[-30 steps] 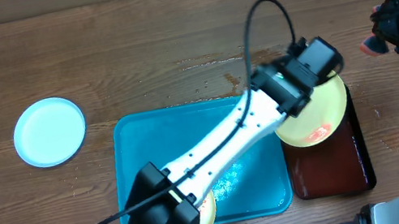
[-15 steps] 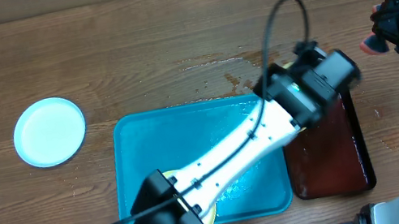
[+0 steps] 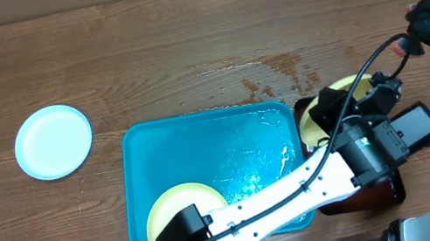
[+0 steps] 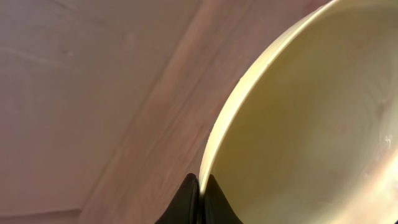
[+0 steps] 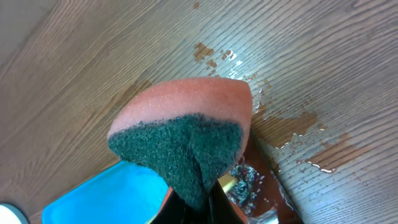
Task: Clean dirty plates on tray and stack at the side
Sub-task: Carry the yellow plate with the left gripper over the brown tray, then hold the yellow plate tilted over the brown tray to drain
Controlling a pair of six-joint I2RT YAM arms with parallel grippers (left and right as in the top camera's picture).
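Three plates (image 3: 54, 142), two trays (image 3: 202, 149); left claw (image 4: 200, 185) pinches one yellow plate (image 4: 298, 124), right claw (image 5: 208, 205) clamps one sponge (image 5: 186, 124).

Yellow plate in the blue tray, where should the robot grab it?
Probably take the yellow plate by its rim, from above, on the side toward the tray's middle. It lies flat, so only the edge gives a tool something to pinch.
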